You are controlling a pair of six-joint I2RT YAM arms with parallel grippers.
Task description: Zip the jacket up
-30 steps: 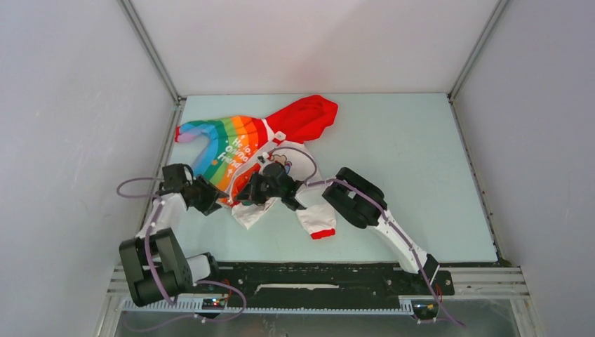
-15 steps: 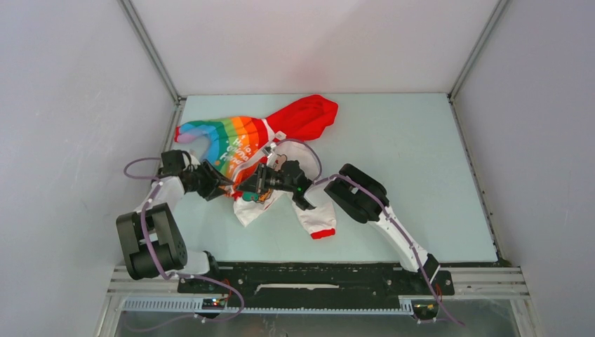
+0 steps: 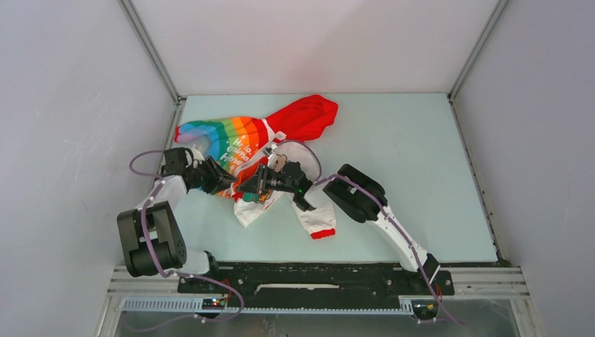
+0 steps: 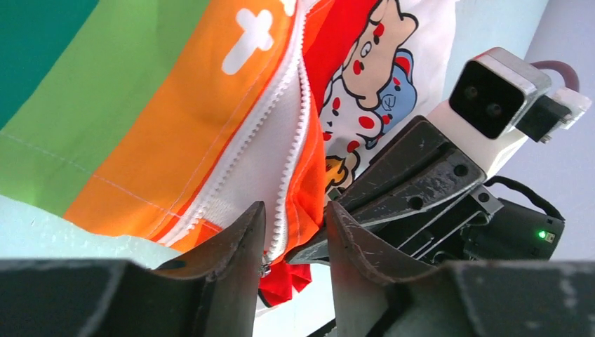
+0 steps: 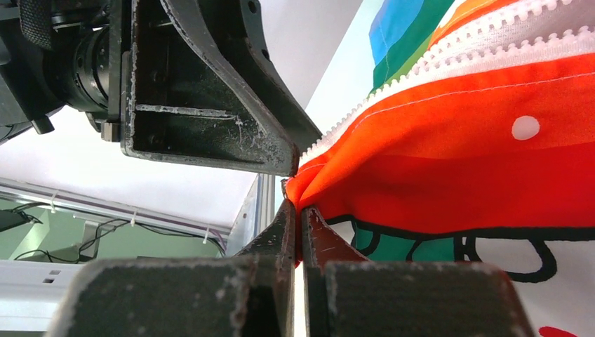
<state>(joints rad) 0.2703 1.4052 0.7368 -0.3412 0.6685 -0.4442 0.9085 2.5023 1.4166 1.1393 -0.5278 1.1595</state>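
The jacket [image 3: 242, 144] lies at the table's back left, with its red hood [image 3: 309, 116] to the right, the rainbow half on the left and the white cartoon half below. My right gripper [image 3: 248, 187] is shut on the orange-red bottom hem [image 5: 365, 182] next to the zipper and holds it raised. My left gripper [image 3: 224, 184] is open right against it. In the left wrist view the white zipper teeth [image 4: 295, 140] and a small metal zipper end [image 4: 265, 267] sit between its open fingers [image 4: 231, 260]. The zipper is open along the front.
A white sleeve with a red cuff [image 3: 321, 232] trails toward the near side under the right arm [image 3: 365, 203]. The pale table [image 3: 407, 168] is ringed by white walls and metal rails. The two grippers nearly touch.
My left gripper has swung up and right to the jacket's bottom hem, meeting the right gripper. The right gripper has shifted slightly up with the hem held.
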